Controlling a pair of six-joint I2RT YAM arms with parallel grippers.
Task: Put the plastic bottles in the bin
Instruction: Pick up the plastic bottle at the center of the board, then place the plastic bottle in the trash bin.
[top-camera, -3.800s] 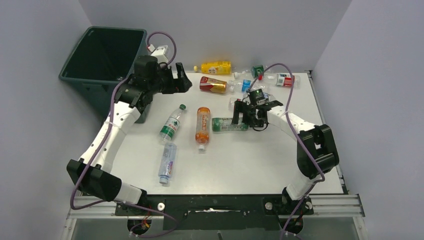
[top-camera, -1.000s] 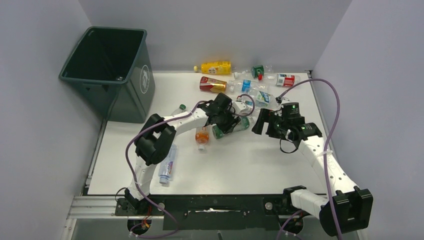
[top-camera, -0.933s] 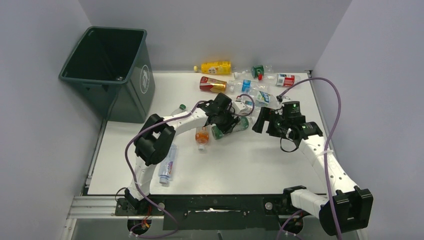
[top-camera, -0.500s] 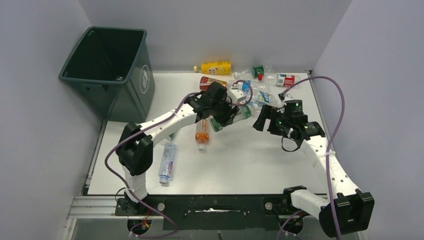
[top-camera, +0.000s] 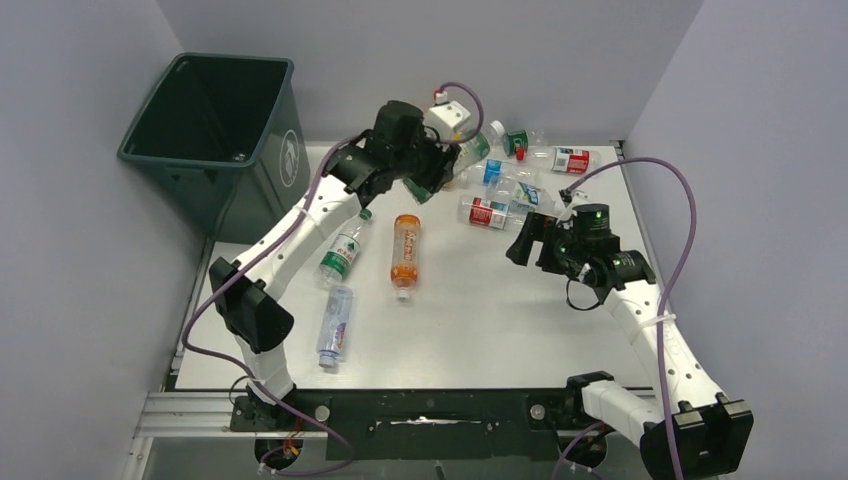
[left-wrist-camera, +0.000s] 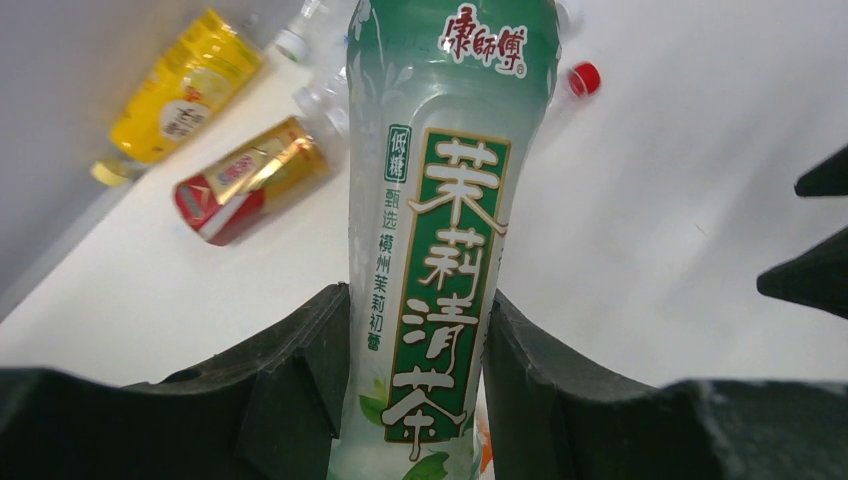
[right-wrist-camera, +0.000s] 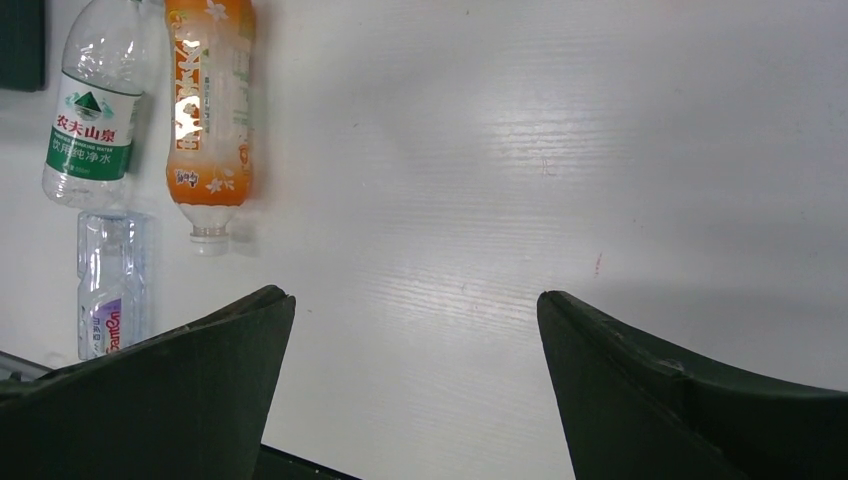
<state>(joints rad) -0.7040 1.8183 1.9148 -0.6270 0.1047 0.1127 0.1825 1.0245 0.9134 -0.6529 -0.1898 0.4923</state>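
We count one bin (top-camera: 215, 140) at the upper left, one orange bottle (top-camera: 405, 248), one yellow bottle (left-wrist-camera: 180, 95), one red-gold bottle (left-wrist-camera: 250, 180), one green tea bottle (left-wrist-camera: 440, 250), and about seven clear bottles (top-camera: 343, 250), though the upper-right cluster is hard for us to separate. We see two robot arms (top-camera: 292, 236).

Walled robot lab (plain grey panels (top-camera: 90, 300))

The green-labelled tea bottle (left-wrist-camera: 440, 250) reads 康師傅 and 茉莉清茶; the clear water bottle (right-wrist-camera: 88, 115) reads 农夫山泉.
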